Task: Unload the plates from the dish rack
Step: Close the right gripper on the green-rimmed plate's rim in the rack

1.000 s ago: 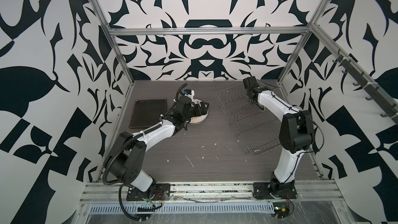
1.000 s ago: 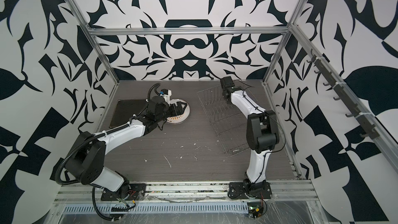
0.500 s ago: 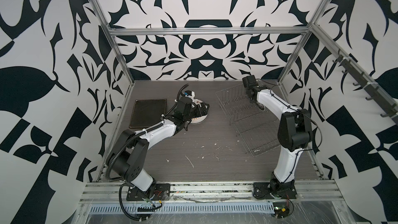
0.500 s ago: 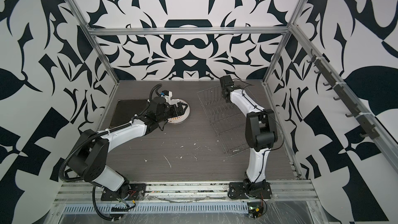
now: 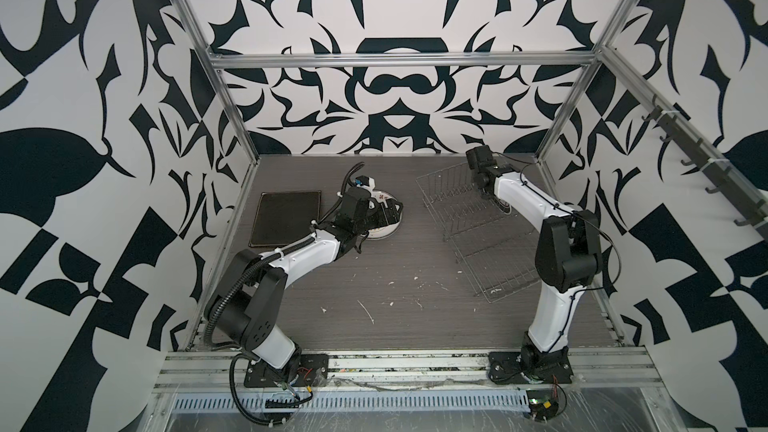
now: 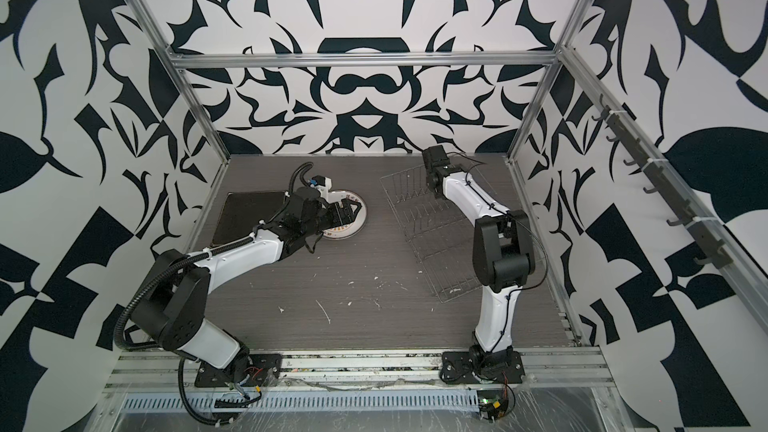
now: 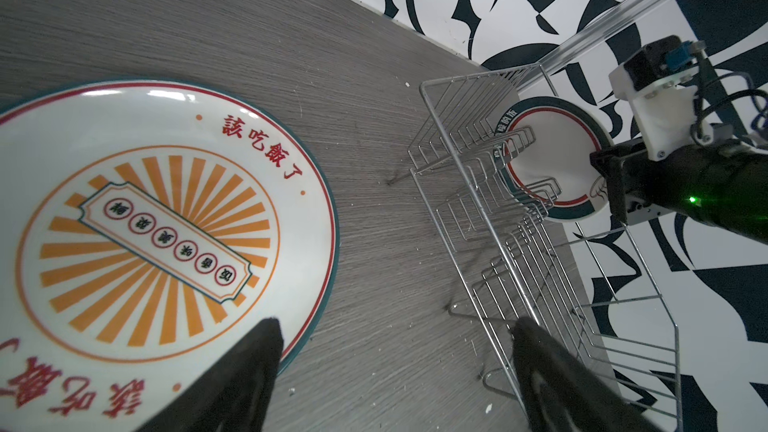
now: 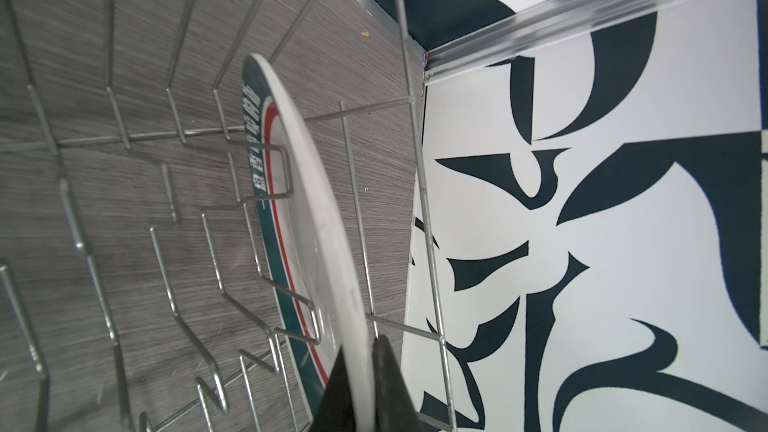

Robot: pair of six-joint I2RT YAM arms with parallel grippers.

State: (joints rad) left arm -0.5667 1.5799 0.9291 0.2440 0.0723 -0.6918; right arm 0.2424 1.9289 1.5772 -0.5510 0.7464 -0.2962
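Right claw (image 8: 363,347) pinches the rim of the round white teal-banded plate (image 8: 316,209) upright in the silver wire dish rack (image 5: 486,238); left claw (image 7: 397,326) gapes wide over the round orange-sunburst plate (image 7: 145,222) flat on the grey desk (image 5: 395,276).

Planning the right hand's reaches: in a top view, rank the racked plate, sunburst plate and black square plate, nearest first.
1. Racked plate: in the dish rack, gripped by the right hand.
2. Sunburst plate: mid-table, farther left.
3. Black square plate: far left.

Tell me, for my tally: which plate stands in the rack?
The teal-banded round plate, standing upright; the sunburst plate and black square plate lie flat.
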